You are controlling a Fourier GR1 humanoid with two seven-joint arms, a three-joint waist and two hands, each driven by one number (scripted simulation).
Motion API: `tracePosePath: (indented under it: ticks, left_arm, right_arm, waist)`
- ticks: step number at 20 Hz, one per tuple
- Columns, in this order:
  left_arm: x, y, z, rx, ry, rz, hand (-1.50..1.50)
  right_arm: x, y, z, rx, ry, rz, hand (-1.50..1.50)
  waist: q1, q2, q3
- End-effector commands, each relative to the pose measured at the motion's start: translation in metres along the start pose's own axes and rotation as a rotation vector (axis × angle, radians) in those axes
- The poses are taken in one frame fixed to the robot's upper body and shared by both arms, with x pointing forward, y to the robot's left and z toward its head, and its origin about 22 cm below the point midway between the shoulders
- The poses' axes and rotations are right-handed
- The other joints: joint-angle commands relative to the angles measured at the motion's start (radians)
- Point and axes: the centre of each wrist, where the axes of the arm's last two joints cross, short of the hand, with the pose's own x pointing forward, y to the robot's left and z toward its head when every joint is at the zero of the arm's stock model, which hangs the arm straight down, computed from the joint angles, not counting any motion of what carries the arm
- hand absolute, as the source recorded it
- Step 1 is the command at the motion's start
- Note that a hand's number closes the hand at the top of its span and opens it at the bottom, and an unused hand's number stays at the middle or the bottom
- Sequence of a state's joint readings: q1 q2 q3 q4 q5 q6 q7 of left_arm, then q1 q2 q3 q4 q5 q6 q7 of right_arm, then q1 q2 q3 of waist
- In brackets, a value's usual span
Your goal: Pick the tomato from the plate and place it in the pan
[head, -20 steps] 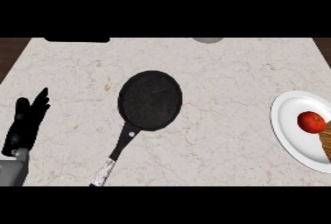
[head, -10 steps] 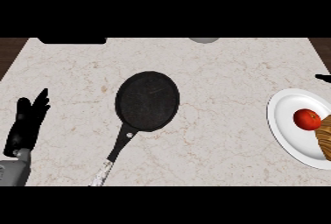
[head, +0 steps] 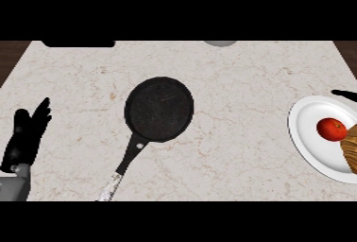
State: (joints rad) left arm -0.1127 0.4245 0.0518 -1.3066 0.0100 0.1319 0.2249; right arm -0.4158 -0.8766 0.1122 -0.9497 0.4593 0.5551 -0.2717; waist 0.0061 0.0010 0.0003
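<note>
The left robot hand [head: 26, 137] rests with fingers straight, apart; the right robot hand's [head: 345, 94] state is indiscernible, just above the round red tomato [head: 331, 128] on the white round plate [head: 304, 134]; the black round pan [head: 159, 108] lies between them.

Kitchen setting. Pale marble-patterned counter [head: 230, 156] with dark wood showing at its far corners. Black frying pan [head: 159, 108] lying on it; white plate [head: 307, 137] at right edge carrying a tomato [head: 331, 128].

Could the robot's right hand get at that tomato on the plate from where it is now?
Probably yes. The right hand shows only as a dark tip at the right edge, just above the plate, and nothing lies between it and the tomato.
</note>
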Motion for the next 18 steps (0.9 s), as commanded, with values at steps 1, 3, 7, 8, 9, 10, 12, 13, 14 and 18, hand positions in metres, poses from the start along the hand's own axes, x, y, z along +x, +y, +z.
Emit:
tracePosePath:
  ticks: [1, 3, 7, 8, 9, 10, 12, 13, 14, 18]
  left_arm:
    - [0.013, -0.014, -0.005, 0.006, -0.001, -0.001, 0.00]
    - [-0.010, 0.008, -0.004, -0.002, 0.005, 0.001, 0.00]
    - [0.019, -0.012, -0.004, 0.013, 0.010, -0.008, 0.00]
    - [-0.014, -0.005, 0.004, 0.008, -0.006, -0.007, 0.00]
    - [-0.014, -0.003, 0.007, 0.007, 0.009, -0.009, 0.00]
    - [-0.006, 0.018, 0.004, 0.004, 0.009, -0.023, 0.00]
    - [-0.015, -0.014, 0.002, 0.006, -0.007, -0.008, 0.00]
    - [-0.009, -0.002, -0.001, -0.001, 0.007, -0.012, 0.00]
    - [0.004, -0.015, -0.001, -0.005, 0.006, -0.019, 0.00]
    - [-0.011, 0.003, -0.002, 0.003, -0.006, -0.003, 0.00]
  right_arm:
    - [-0.004, 0.014, -0.011, 0.022, -0.003, 0.014, -1.50]
    - [-0.001, 0.017, -0.009, 0.007, -0.006, -0.007, -1.50]
    - [0.005, 0.023, -0.014, 0.008, -0.010, 0.013, -1.50]
    - [0.007, 0.017, -0.028, 0.016, -0.002, 0.006, -1.50]
    - [-0.016, 0.028, -0.019, 0.000, -0.008, -0.007, -1.50]
    - [0.012, 0.033, -0.029, 0.009, -0.013, 0.004, -1.50]
    - [-0.011, 0.037, -0.028, 0.016, -0.011, 0.002, -1.50]
    - [-0.016, 0.034, -0.014, 0.011, 0.014, 0.006, -1.50]
    - [0.017, 0.014, -0.039, 0.027, 0.002, 0.015, -1.50]
    - [0.005, 0.034, -0.040, 0.041, 0.025, 0.014, -1.50]
  waist:
    - [-0.002, 0.000, 0.000]
    - [-0.004, -0.001, 0.000]
    - [-0.006, -0.001, 0.000]
    - [0.002, 0.001, 0.000]
    - [0.002, 0.001, 0.000]
    - [-0.002, -0.001, 0.000]
    - [0.000, 0.001, 0.000]
    - [-0.004, -0.001, 0.000]
    - [0.001, 0.000, 0.000]
    - [-0.001, 0.000, 0.000]
